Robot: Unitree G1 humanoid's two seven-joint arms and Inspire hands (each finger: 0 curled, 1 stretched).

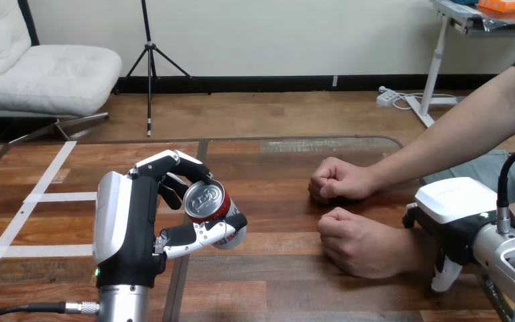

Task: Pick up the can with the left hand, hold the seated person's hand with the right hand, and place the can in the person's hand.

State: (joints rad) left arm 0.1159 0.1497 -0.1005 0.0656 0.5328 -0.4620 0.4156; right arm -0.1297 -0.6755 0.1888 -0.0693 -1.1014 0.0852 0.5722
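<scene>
My left hand (pixel 129 231) is raised over the table's left half, its fingers and thumb curled round a red can (pixel 209 203) with a silver top; the can is tilted, its top facing me. The person's two hands rest on the table at the right as closed fists, the nearer one (pixel 349 240) in front of the farther one (pixel 338 180). My right hand (pixel 454 204) lies over the wrist of the nearer fist, with fingers down its far side and the thumb (pixel 444 275) down its near side. The can is about a hand's width left of the fists.
The wooden table (pixel 275 285) has white tape strips (pixel 37 198) at its left. The person's forearms come in from the right edge.
</scene>
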